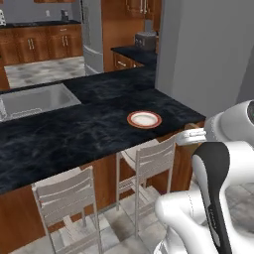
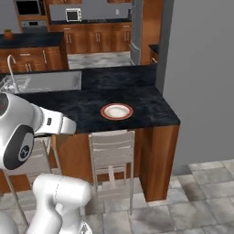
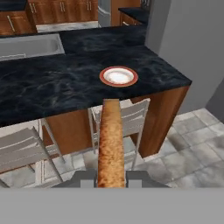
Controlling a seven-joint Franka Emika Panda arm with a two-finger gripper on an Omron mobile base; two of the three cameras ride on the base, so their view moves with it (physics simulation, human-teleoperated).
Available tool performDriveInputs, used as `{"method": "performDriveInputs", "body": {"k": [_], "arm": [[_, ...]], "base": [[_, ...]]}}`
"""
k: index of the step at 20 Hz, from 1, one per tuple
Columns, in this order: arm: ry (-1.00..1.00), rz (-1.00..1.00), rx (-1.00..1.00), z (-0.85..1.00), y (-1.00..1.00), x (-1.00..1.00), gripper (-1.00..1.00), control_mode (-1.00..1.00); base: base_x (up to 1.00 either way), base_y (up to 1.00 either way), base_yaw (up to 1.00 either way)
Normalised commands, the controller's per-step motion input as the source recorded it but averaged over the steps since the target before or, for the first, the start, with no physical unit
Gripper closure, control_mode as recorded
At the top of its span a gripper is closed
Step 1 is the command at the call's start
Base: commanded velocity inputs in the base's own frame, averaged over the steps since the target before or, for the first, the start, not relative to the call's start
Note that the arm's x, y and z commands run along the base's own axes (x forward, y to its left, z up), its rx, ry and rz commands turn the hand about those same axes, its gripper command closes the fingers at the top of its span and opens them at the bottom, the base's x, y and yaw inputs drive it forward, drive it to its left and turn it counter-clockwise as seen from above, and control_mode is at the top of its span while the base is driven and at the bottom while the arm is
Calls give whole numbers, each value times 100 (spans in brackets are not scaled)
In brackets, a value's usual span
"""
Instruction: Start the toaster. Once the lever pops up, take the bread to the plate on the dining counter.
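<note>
Clearly the claw (image 3: 111, 179) is clamped on the bread (image 3: 110, 140), its two dark fingertips (image 3: 85, 178) pressed against the slice's flat faces, so the slice stands on edge between them. Seen along the hand, the bread shows only its thin mottled brown edge, and its long axis runs straight out from the claw, away from the robot, with the far end aimed at the plate (image 3: 118, 76).

The slice is held in the air over the floor and the pale chairs (image 3: 124, 124) on the near side of the dining counter (image 3: 52, 87), short of the counter's edge and well apart from the plate. The plate sits bare on the black top toward its right end, with the steel sink (image 3: 26, 46) far off to the left.

As for progress, I judge the toasting and the pick-up done, since the bread is in the grip and away from any toaster. What remains is to carry it forward over the counter edge, lower it onto the plate, probably tipping it toward flat, and let go.
</note>
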Motion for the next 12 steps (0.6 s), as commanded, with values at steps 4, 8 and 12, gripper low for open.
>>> {"method": "performDriveInputs", "body": {"k": [4, 8, 12], "arm": [[0, 0, 0, 0, 0, 0, 100, 100], [0, 0, 0, 0, 0, 0, 100, 100], [0, 0, 0, 0, 0, 0, 100, 100]], "base": [[81, -55, 40], [67, -26, 25], [63, -29, 26]]}}
